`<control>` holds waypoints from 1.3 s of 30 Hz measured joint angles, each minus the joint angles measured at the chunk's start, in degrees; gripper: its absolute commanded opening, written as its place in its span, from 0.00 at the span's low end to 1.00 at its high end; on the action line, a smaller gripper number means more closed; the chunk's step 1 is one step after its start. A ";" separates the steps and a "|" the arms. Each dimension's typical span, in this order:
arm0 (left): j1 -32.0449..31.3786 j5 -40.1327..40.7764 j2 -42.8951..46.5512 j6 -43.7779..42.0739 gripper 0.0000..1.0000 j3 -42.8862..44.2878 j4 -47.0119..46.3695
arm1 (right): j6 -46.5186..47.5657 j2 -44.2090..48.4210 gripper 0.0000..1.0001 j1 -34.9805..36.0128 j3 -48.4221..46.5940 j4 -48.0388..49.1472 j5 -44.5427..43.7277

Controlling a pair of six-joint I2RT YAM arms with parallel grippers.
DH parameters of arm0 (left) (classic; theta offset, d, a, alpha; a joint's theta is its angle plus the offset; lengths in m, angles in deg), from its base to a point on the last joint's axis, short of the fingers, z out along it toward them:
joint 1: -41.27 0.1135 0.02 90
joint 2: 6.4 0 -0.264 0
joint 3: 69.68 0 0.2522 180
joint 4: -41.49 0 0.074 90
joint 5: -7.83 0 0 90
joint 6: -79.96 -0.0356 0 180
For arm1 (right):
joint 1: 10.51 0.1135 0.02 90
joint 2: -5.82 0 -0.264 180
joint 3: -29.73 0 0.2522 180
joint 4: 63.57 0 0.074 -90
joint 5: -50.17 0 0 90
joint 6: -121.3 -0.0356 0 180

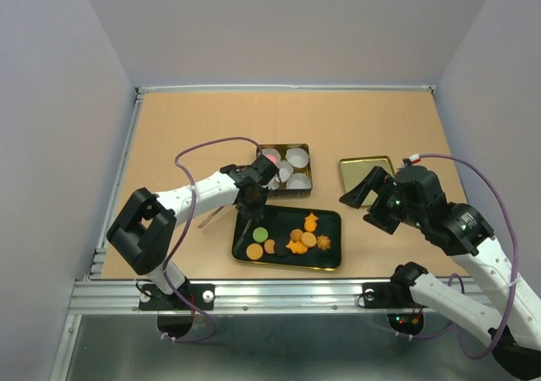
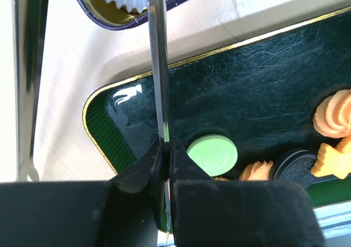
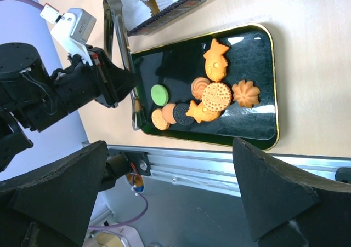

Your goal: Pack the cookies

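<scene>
Cookies [image 1: 292,240] lie clustered on the dark tray [image 1: 283,219], left gripper [image 1: 251,205] over its left end, right gripper [image 1: 365,204] beside its right; left fingers [image 2: 230,214] clench metal tongs [image 2: 159,66] near the green cookie [image 2: 213,154]; right fingers [image 3: 263,187] stand spread, holding nothing.

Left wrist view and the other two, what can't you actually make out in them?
Left wrist: the metal tool in the left gripper runs off the top edge, bent end unseen; the black pads cover cookies at the bottom.
Top external: the left gripper hides one corner of the cup tin.
Right wrist: the dark cookie lies partly under the fish-shaped cookie.
</scene>
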 measured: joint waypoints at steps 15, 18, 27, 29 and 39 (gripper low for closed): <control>0.00 -1.05 11.47 0.90 0.00 22.69 14.03 | 5.49 -14.64 1.00 0.00 -14.38 2.82 4.26; -0.31 -0.07 16.79 0.70 0.00 23.74 13.90 | 5.46 -21.07 1.00 0.00 -21.75 3.30 8.37; -4.72 6.47 29.62 -2.75 0.00 15.78 5.01 | -1.99 -41.81 1.00 0.00 -48.72 11.23 23.67; -4.94 7.21 33.16 -3.74 0.00 14.12 1.81 | -7.04 -43.06 1.00 0.00 -49.00 13.97 26.97; -5.46 11.56 43.43 -14.84 0.00 11.56 -11.91 | -32.85 -45.33 1.00 0.11 -43.95 33.53 41.88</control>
